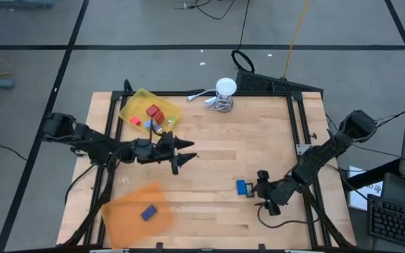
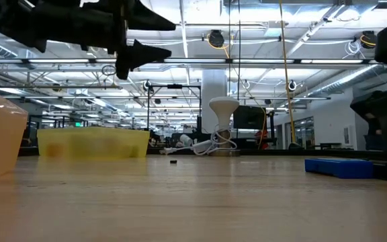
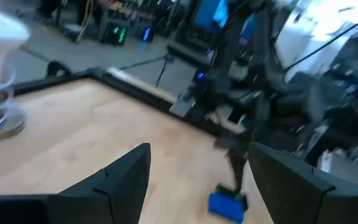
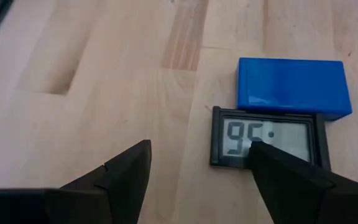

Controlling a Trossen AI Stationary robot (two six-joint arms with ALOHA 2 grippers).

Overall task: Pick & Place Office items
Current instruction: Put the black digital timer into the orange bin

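A blue block (image 4: 291,87) lies flat on the wooden table, with a small black display piece (image 4: 267,140) against its side. My right gripper (image 4: 201,152) is open and slants down just short of them; in the high view my right gripper (image 1: 261,187) is beside the blue block (image 1: 242,187). My left gripper (image 1: 185,151) is open and level, above the table near the yellow tray (image 1: 140,98), with nothing between its fingers. That tray holds red pieces (image 1: 153,112). A blue piece (image 1: 148,212) lies in the orange tray (image 1: 121,211). My right gripper has one fingertip (image 4: 272,163) showing over the display piece's near edge (image 4: 241,163). Whether it touches the piece I cannot tell.
A white round object with a coiled cable (image 1: 223,91) stands at the table's far edge. A tiny dark piece (image 2: 173,161) lies on the bare wood mid-table. Black frame rails (image 1: 297,119) run along the table's sides. Bare wood lies between the two arms.
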